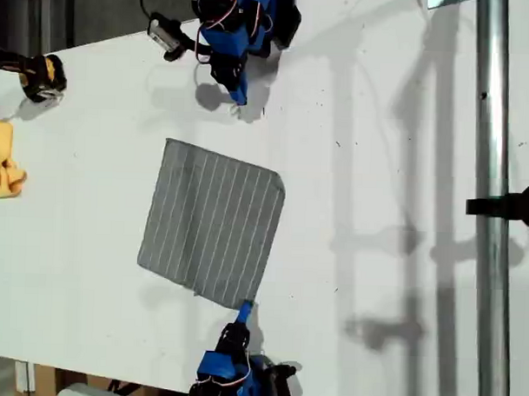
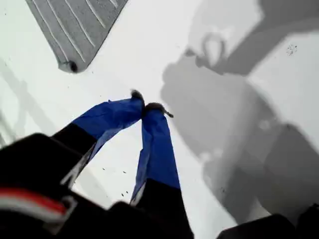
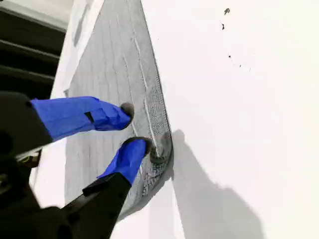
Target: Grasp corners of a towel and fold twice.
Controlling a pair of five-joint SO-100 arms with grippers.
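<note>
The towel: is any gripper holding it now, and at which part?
Nothing is held. My first gripper is shut on nothing, away from the towel. My second gripper is open over a corner, not closed on it.

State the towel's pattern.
Grey towel with thin parallel white stripes, clearest in the exterior view.

The towel (image 1: 211,224) lay flat mid-table (image 1: 378,167), between our two arms. Our second gripper (image 3: 135,128) hung over its near corner (image 3: 158,155); our first gripper (image 2: 144,107) stood apart.
</note>
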